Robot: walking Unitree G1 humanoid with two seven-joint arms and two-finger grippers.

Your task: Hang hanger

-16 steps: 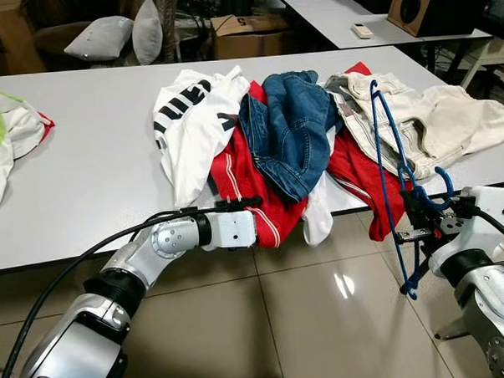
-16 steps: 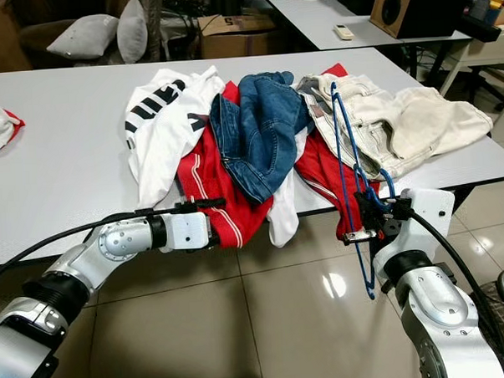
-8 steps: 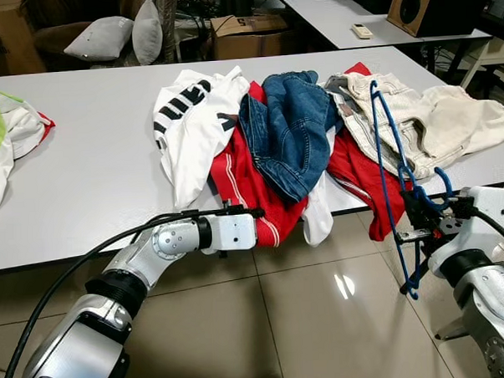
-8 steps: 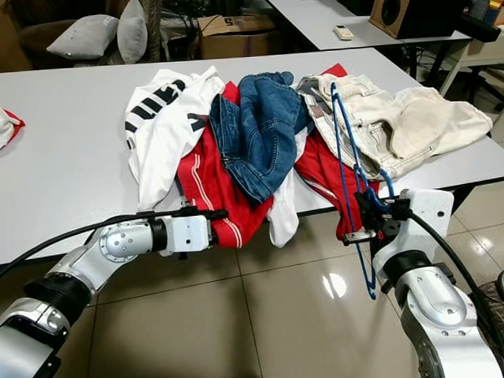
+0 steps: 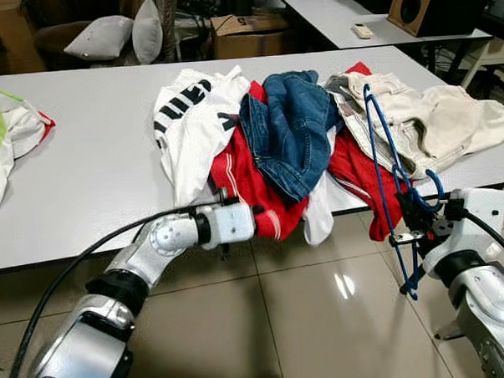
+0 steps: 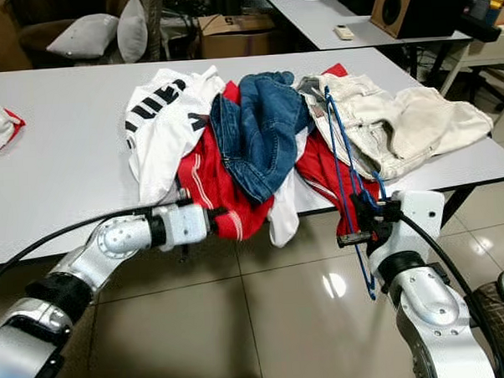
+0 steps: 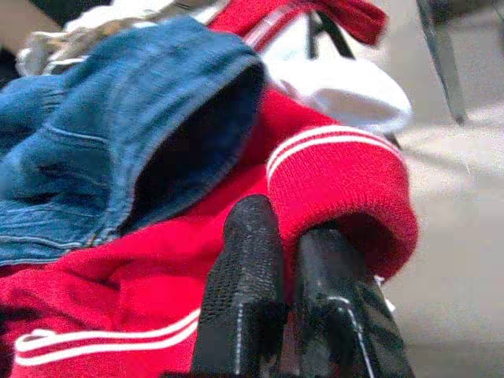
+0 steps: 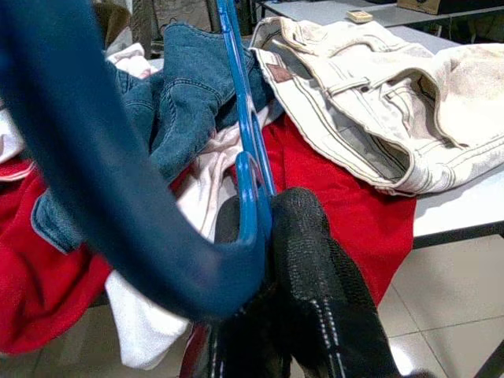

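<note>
Hanger (image 5: 388,168) is the blue one, clamped in my right tool (image 5: 415,224) just off the near edge of the table (image 5: 92,162), held roughly upright so its top leans over the pale cream jeans (image 5: 437,118) and its bottom end hangs down toward the tiled floor (image 5: 308,320). In my right wrist view my fingers (image 8: 311,260) are pinched tight on the thin blue bar right next to the hook's curve.

My left tool (image 7: 279,260) is at the table's front edge too, poking into the hem of the red garment (image 5: 252,185) where it droops over the side. Fingers look nearly closed with a fold of red cuff between them, though from that close-up I honestly can't tell if they're actually gripping it.

Clothes pile sits mid-table: white printed tee (image 5: 190,116), blue denim (image 5: 291,124) on top of the red, cream jeans off to the right. Table surface left of the pile is bare until another bundle of clothes (image 5: 3,141) at the far left edge. Open floor under and between both arms.
</note>
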